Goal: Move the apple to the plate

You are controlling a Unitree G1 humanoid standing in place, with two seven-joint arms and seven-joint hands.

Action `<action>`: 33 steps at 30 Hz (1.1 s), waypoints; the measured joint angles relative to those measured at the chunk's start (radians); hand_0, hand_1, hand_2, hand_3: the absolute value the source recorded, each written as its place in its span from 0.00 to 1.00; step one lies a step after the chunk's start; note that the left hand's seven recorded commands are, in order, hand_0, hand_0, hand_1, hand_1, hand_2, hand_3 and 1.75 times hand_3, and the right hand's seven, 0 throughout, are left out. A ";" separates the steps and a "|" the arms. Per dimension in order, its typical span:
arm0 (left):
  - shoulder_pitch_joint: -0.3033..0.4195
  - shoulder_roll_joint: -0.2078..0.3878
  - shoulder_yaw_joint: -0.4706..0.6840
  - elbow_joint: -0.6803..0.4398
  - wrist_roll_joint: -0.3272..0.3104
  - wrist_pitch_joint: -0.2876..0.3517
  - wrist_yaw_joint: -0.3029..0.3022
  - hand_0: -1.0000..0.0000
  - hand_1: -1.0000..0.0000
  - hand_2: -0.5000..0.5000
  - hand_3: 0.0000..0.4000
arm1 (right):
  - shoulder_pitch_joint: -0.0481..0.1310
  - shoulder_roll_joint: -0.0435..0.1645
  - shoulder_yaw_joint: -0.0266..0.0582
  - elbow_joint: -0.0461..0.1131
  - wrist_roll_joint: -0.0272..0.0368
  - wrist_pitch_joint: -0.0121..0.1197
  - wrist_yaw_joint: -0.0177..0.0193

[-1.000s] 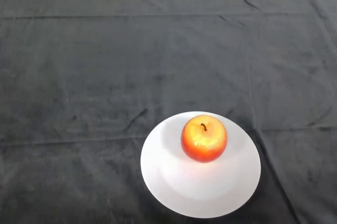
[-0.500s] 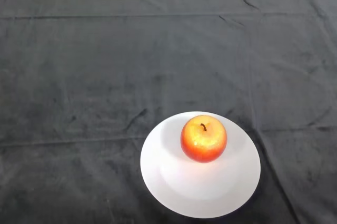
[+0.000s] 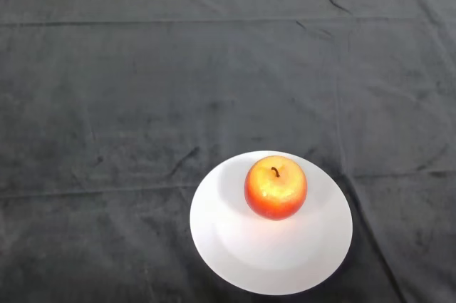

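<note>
- The apple, red-orange with a yellow sheen and a dark stem pointing up, sits upright in the lower middle of the frame, a little right of centre.
- It rests on the white plate, toward the plate's upper part rather than dead centre, with bare white rim showing all round it, widest below.
- The plate lies flat on the desk, which is covered by a dark grey cloth with a few creases; the plate's lower edge runs close to the bottom of the frame.
- No part of the robot hand or its arm shows anywhere in the frame, so I cannot tell whether its fingers are spread or closed.
- Nothing touches the apple except the plate beneath it.
- Judging by how things lie, the task looks done: the apple is on the plate and stands free.
- Nothing appears left to do; at most, the apple's steadiness on the plate could be confirmed.
</note>
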 measured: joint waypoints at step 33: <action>0.000 0.000 0.032 0.000 0.029 0.009 -0.006 1.00 1.00 0.50 0.00 | 0.000 0.000 -0.0005 0.000 0.0000 0.000 0.0000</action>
